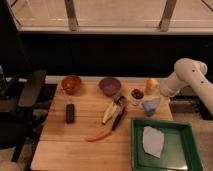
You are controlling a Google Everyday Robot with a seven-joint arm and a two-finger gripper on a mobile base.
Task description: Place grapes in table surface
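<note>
The grapes [136, 93] rest at the back right of the bench [65, 145], just beside the pincer [158, 96]; apart or together, I cannot tell. Grasping and placing both seem left to do

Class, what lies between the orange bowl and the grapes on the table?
The purple bowl, seen in the camera view. The gripper sits right of the grapes.

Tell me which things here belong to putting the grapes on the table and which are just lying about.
Job: grapes; table surface; tool, just beside the grapes.
Lying about: purple bowl, orange bowl, carrot, banana, black block, green tray, white cloth.
</note>
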